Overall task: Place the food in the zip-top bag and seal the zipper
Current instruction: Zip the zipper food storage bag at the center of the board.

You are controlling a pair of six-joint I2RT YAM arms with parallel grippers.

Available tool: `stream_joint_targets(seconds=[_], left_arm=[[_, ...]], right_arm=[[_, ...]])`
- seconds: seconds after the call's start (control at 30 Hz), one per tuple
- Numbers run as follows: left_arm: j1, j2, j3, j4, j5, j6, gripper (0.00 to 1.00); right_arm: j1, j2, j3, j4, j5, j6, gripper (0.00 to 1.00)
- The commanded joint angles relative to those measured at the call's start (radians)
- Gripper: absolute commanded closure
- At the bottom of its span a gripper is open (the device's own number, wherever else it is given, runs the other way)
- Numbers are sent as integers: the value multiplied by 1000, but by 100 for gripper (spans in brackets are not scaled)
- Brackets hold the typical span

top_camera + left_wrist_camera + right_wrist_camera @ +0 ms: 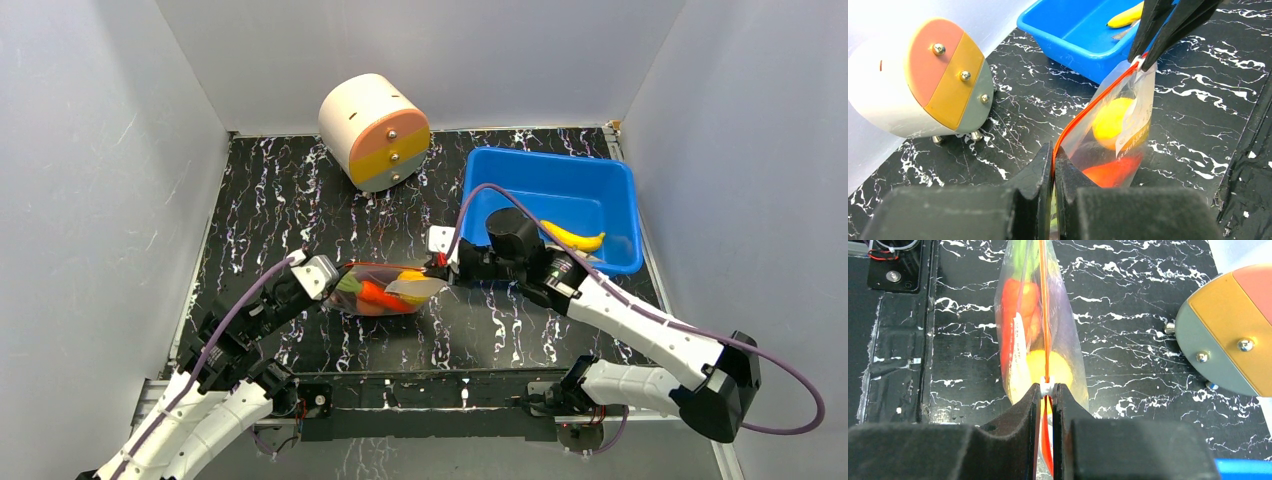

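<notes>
The zip-top bag (385, 289) hangs stretched between my two grippers at mid-table, with an orange carrot (378, 295), a yellow round piece (411, 276) and other food inside. My left gripper (332, 283) is shut on the bag's left end, pinching the red-orange zipper strip (1083, 116). My right gripper (441, 266) is shut on the pale pull tab (1047, 387) at the bag's right end. In the right wrist view the strip (1043, 305) runs straight away from the tab over the yellow round piece. A yellow banana (574, 237) lies in the blue bin.
A blue plastic bin (520, 172) stands at the back right, behind my right arm. A cream-and-orange cylinder (374, 131) lies on its side at the back middle. White walls close in the table's left, back and right.
</notes>
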Motion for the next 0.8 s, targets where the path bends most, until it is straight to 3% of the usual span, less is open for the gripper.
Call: stream_joint_targets(seconds=[0.0,0.77], left_arm=[[2,-9,69,13,-88,20,100],[2,-19,76,-16,-183,35,100]], right_arm=[[-17,-40,-12,-85,70,2,100],[-18,-122,1,-258,232,13,100]])
